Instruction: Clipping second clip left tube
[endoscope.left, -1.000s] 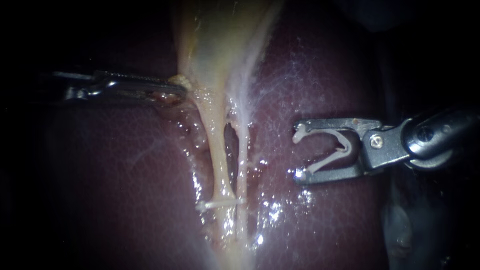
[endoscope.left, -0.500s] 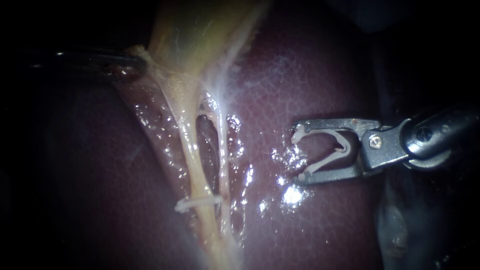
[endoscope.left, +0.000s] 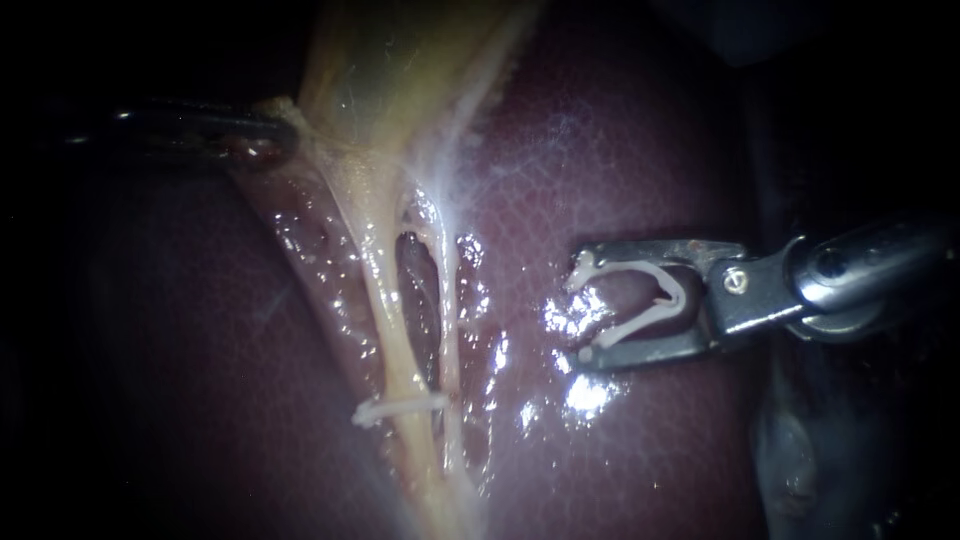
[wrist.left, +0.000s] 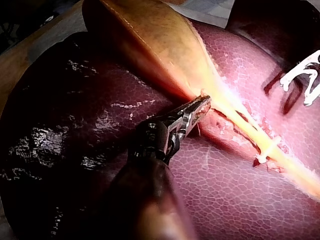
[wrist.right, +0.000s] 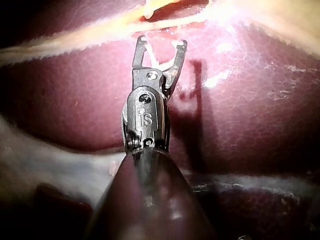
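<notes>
Left instrument (endoscope.left: 278, 135): jaws pressed together on the edge of the gallbladder (endoscope.left: 390, 70) at its neck, with the tissue taut toward them.
Right instrument (endoscope.left: 583, 308): jaws spread wide, each bearing on one leg of the loaded clip (endoscope.left: 680, 295) seated between them. It is held over the liver (endoscope.left: 620, 150), apart from both tubes.
Left tube (endoscope.left: 385, 320): pale yellow, the thicker one, running down from the gallbladder. It lies beside the right tube (endoscope.left: 447, 320), with a dark gap between them.
Placed clip (endoscope.left: 395, 407): white, lying across the left tube low down.

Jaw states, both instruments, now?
Left instrument: shut on tissue beside the gallbladder.
Right instrument: holding an open clip.
</notes>
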